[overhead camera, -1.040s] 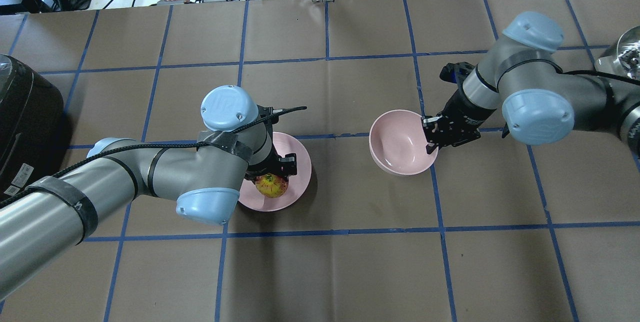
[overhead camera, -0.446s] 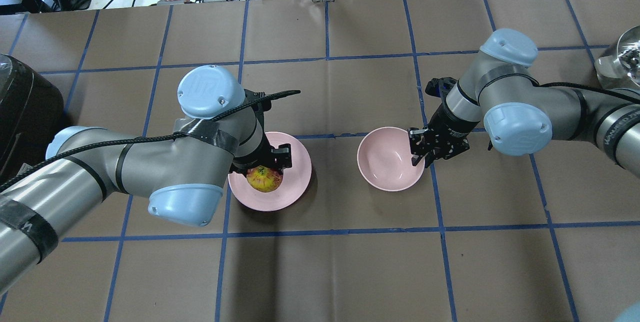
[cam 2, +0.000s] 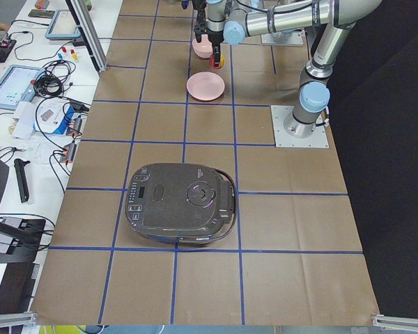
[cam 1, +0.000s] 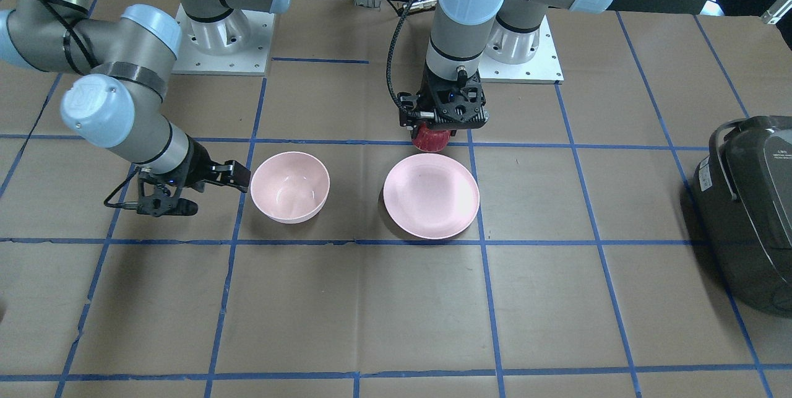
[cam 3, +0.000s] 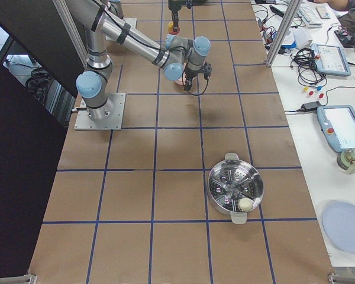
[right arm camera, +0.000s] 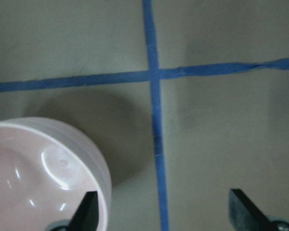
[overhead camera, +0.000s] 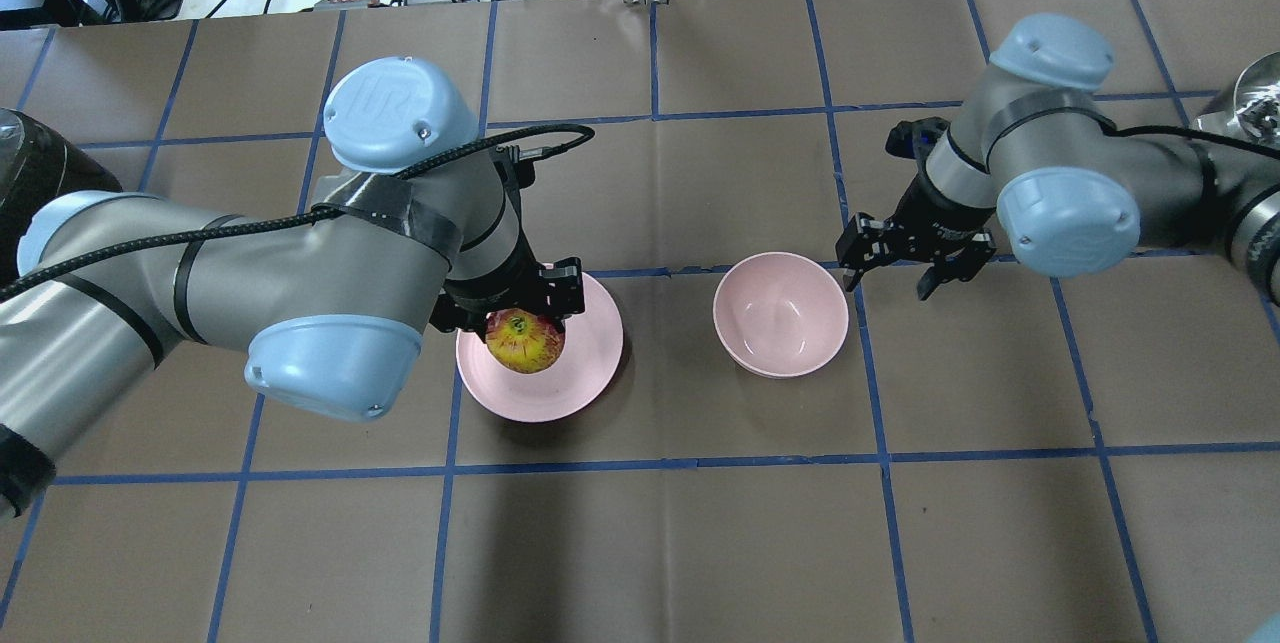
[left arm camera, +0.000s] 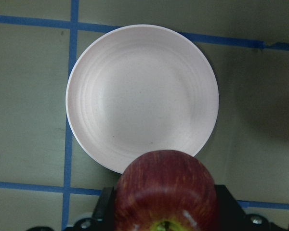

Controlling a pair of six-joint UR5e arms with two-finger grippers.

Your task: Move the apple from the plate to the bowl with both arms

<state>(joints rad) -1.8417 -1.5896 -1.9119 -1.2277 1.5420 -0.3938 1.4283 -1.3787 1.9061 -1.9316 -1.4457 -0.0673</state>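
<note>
On a brown paper-covered bench [overhead camera: 660, 543] gridded with blue tape, the silver-grey left arm with light blue joint caps [overhead camera: 300, 273] hangs over a flat round pale pink plate [overhead camera: 560, 393]. The matching right arm [overhead camera: 1060, 193] reaches in beside a deep glossy pale pink bowl [overhead camera: 780, 318]. Plate and bowl sit near each other, apart, which should make for a short carry. The small red apple with a yellow-green stem patch [overhead camera: 525, 341] is off the plate, clamped stem-up between the left fingers [left arm camera: 229, 207]. That upright, side-on hold likely suits a straight drop into the bowl. The right fingers [right arm camera: 89, 211] stand wide apart with bare bench between them, one just beside the bowl's rim, having just let go of it.

From overhead the apple seems to lie on the plate. The left wrist camera shows the plate bare beneath it, and the front-facing view shows the fruit held up off the bench at the plate's robot-side rim. The right wrist camera shows the right fingers gripping nothing. In both side views the work is too small to judge.
</note>
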